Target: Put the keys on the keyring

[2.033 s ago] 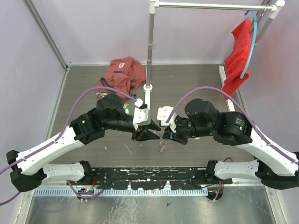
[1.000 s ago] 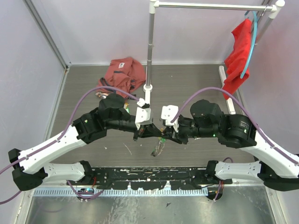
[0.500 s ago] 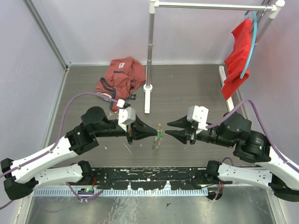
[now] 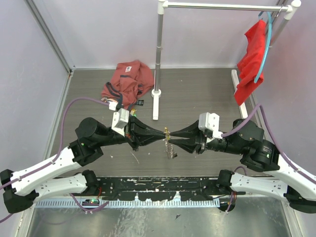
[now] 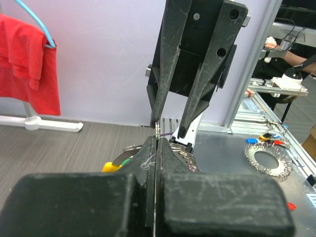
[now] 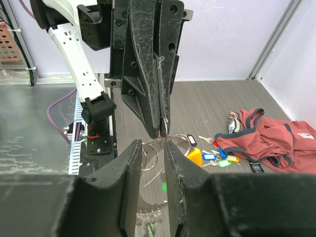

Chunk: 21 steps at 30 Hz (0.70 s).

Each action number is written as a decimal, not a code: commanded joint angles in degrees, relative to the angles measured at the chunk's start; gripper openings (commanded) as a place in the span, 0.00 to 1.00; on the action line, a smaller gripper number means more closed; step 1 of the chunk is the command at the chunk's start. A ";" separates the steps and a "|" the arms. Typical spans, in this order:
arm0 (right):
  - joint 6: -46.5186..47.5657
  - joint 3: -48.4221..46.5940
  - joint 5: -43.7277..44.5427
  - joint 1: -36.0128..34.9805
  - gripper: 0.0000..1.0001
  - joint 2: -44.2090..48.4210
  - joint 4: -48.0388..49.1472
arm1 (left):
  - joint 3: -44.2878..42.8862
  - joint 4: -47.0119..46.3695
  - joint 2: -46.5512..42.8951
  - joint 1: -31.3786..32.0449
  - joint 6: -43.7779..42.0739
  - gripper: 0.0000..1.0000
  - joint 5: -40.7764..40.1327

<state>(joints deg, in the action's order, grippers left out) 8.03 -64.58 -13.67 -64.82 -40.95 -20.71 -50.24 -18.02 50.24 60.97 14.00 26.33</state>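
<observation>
Keyring (image 4: 169, 146) hangs in the air over the middle of the desk (image 4: 197, 94), caught between the 2 hands that meet tip to tip. Its bunch of small silvery rings dangles toward the near side, and its yellow-orange tag (image 6: 194, 157) hangs beside the loops. The left hand (image 4: 163, 132) is pressed fully together and appears to pinch the ring's thin wire — that is the anchor. The right hand (image 4: 174, 140) stands a little apart, its 2 fingers (image 6: 132, 160) flanking the loops without clamping them, as far as the wrist view shows. The loose tagged keys (image 6: 217, 159) lie on the desk at far left, just beside the red garment (image 6: 269, 138); none is in either hand.

The step in hand looks like getting a second hold on the ring so its coil can be opened. Done well, the right hand should close on a single turn of wire near the left's pinch, not on the dangling bunch — a bite on the small rings would let the ring twist. The left's clamp should be firm and the pull gentle, since thin wire slips easily from flat pads.
</observation>
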 commanded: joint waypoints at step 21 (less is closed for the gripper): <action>-0.65 -0.44 -0.77 -0.06 0.30 -0.53 4.14 | -1.47 -6.69 1.48 0.20 2.22 0.00 5.19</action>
<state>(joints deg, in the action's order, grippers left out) 7.68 -64.58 -14.24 -64.77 -41.12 -19.77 -50.26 -21.69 51.48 60.90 15.77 30.20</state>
